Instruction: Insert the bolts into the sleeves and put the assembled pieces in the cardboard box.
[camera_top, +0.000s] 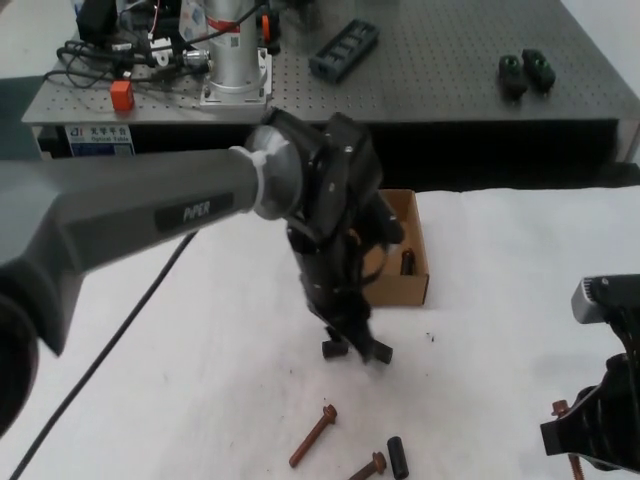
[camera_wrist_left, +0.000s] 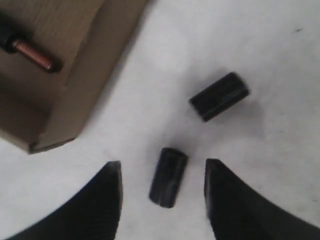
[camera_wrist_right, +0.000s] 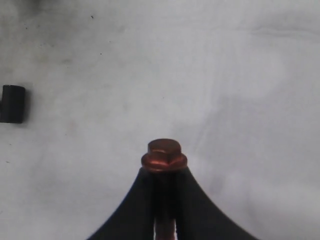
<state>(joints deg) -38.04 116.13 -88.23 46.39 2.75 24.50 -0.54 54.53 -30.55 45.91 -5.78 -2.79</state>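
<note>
My left gripper (camera_wrist_left: 162, 165) hangs open just above the white cloth, close to the cardboard box (camera_wrist_left: 75, 75). A black sleeve (camera_wrist_left: 168, 177) lies between its fingers, untouched. A second black sleeve (camera_wrist_left: 219, 96) lies a little beyond it. Inside the box rests an assembled piece with its copper thread (camera_wrist_left: 32, 52) showing. In the high view the left gripper (camera_top: 355, 345) points down in front of the box (camera_top: 412, 285). My right gripper (camera_wrist_right: 164, 172) is shut on a copper bolt (camera_wrist_right: 164, 154), hex head sticking out past the fingertips. It sits at the front right (camera_top: 585, 440).
Two loose bolts (camera_top: 312, 437) (camera_top: 368, 466) and a black sleeve (camera_top: 398, 456) lie on the cloth near the front edge. Another view shows a sleeve (camera_wrist_right: 12, 104) off to one side of the right gripper. A cable (camera_top: 110, 340) crosses the cloth at left. A perforated bench (camera_top: 450, 70) stands behind.
</note>
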